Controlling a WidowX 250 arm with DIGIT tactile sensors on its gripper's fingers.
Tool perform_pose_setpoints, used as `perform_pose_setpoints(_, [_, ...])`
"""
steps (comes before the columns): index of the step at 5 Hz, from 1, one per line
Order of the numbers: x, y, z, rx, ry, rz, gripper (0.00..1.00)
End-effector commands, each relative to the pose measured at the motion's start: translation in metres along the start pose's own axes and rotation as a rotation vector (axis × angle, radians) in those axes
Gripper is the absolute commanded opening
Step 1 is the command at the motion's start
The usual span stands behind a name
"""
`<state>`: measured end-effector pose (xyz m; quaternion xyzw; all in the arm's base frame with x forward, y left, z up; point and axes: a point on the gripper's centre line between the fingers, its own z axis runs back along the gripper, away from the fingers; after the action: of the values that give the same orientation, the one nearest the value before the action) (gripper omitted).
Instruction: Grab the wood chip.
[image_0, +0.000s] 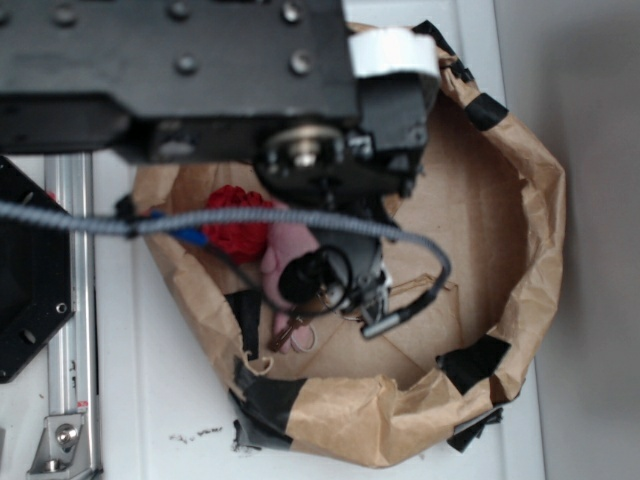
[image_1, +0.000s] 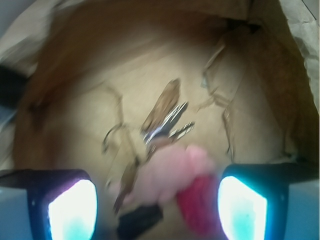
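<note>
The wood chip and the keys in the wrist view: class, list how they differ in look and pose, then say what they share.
The wood chip is brown and matt with a rough grain; the keys are silvery and shiny. The wood chip is one flat sliver; the keys are several thin blades fanned out. The wood chip lies farther from the fingers; the keys lie nearer, beside the pink toy. Both are elongated, slant the same way, and rest on the brown paper.

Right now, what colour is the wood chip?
Brown, with rough grain. The wood chip shows best in the wrist view.
</note>
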<state>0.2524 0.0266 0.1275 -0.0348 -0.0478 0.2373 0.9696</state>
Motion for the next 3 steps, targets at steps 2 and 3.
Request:
perform_pose_setpoints(2, [0.042, -0.009, -0.071, 0.035, 0.003, 0.052, 1.0])
perform_pose_setpoints(3, [0.054, -0.02, -0.108, 0.085, 0.031, 0.053, 1.0])
